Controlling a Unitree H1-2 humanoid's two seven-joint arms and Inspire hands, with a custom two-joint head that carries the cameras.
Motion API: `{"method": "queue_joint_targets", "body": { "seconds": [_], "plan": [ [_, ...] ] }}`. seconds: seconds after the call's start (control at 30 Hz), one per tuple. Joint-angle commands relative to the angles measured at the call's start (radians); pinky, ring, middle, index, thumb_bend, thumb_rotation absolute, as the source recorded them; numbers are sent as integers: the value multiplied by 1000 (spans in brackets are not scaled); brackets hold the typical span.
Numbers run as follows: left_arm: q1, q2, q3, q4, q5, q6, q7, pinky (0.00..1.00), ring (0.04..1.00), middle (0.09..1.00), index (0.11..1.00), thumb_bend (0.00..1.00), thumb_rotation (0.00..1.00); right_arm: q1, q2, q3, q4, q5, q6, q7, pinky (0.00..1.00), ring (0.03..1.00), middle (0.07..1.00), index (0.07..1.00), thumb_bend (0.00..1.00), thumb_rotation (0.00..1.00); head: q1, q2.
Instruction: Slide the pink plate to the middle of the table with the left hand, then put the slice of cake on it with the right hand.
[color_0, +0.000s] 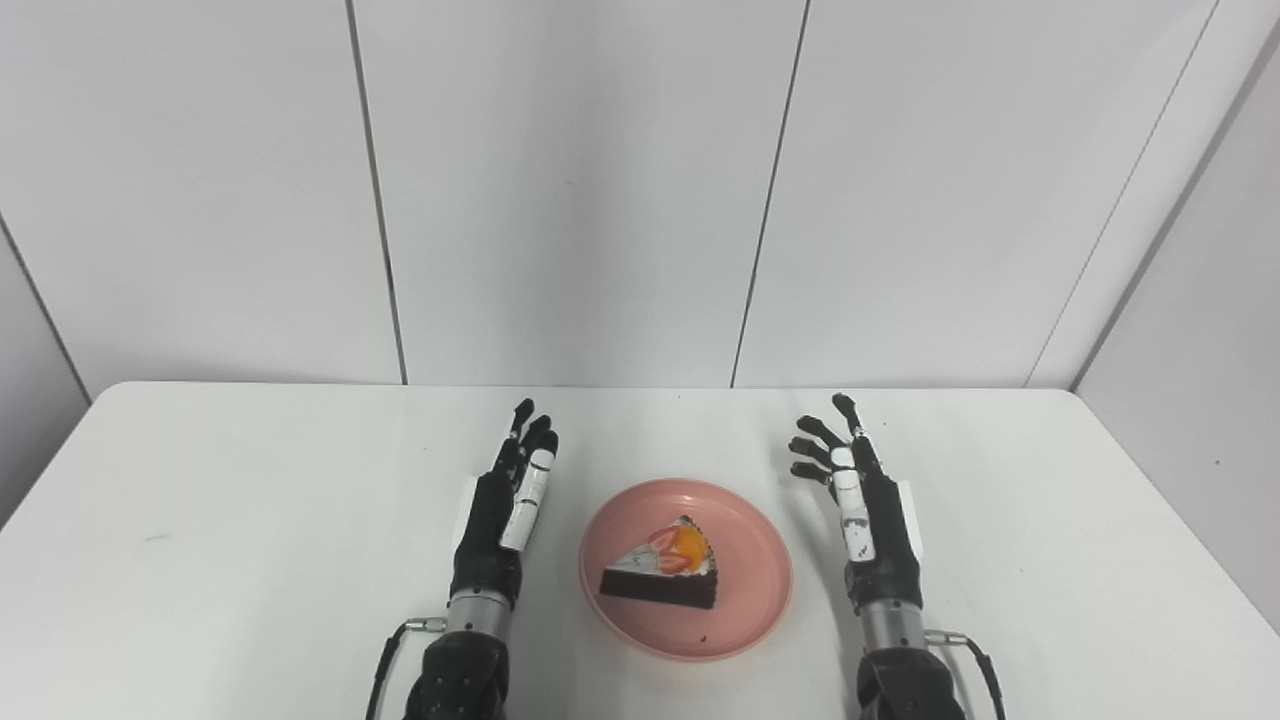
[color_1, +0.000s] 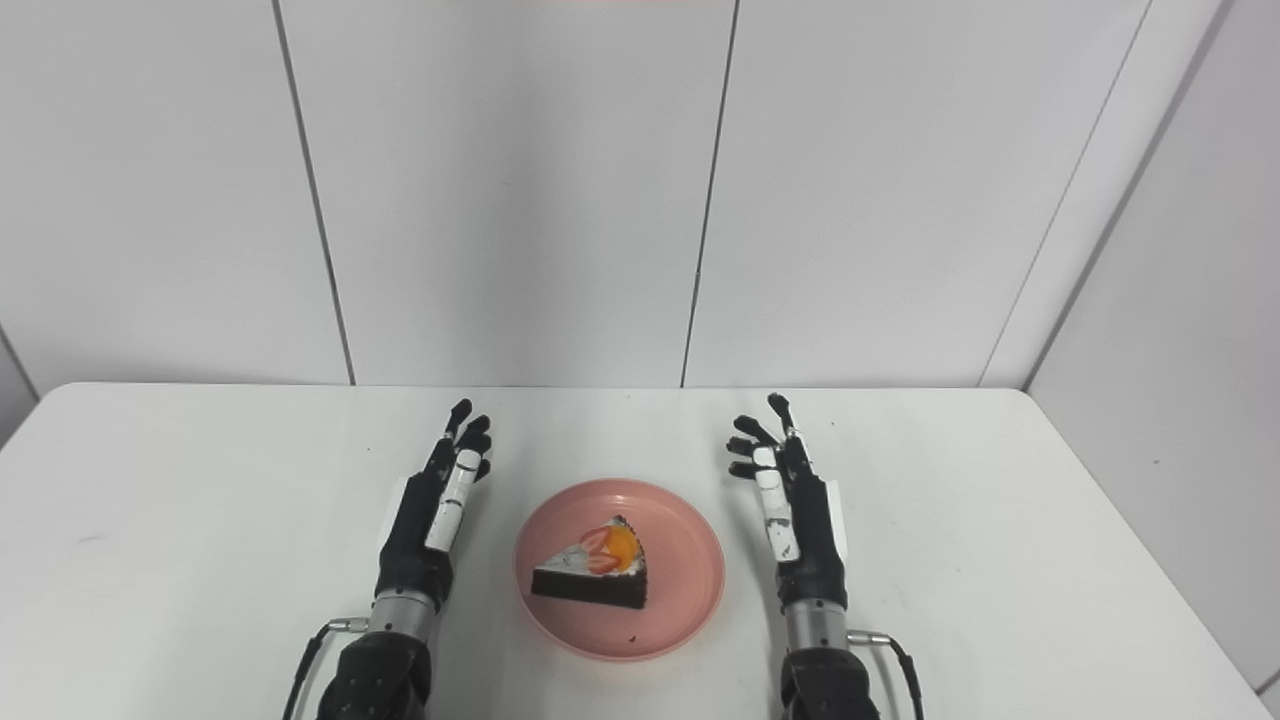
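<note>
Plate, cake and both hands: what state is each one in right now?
pink plate: flat on the table, near the middle, between the two hands.
slice of cake: lying on the plate, fruit topping up, free of both hands.
left hand: open, holding nothing, left of the plate and clear of it.
right hand: part open, holding nothing, right of the plate and clear of it.
</note>
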Motion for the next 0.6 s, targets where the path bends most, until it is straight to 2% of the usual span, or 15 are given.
{"method": "queue_joint_targets", "body": {
  "seconds": [0.0, 0.17, 0.23, 0.27, 0.37, 0.57],
  "plan": [
    [59, 11, -3, 24, 27, 5, 23, 988, 980, 971, 960, 628, 892, -1, 12, -1, -10, 12, 3, 8, 693, 754, 800, 894, 771, 1000, 1, 2],
    [64, 8, -11, 7, 48, 13, 42, 959, 977, 978, 962, 606, 916, 6, 9, 9, -28, -9, 38, 3, 715, 768, 800, 883, 757, 1000, 3, 5],
    [65, 5, -12, 2, 48, 17, 44, 972, 981, 980, 966, 602, 922, 7, -1, 17, -25, -34, 45, 0, 776, 806, 831, 901, 748, 1000, 4, 6],
    [65, 4, -12, 1, 48, 18, 45, 965, 981, 980, 967, 608, 925, 7, -5, 20, -23, -42, 48, 0, 863, 867, 878, 921, 740, 1000, 5, 6],
    [62, 0, -9, 9, 44, 20, 45, 967, 983, 982, 970, 622, 917, 11, -19, 30, -29, -73, 76, 0, 989, 961, 947, 950, 760, 1000, 7, 6],
    [59, -2, -6, 13, 37, 24, 38, 970, 975, 976, 970, 609, 910, 18, -27, 41, -43, -73, 99, 26, 981, 961, 950, 956, 755, 1000, 8, 7]
  ]
}}
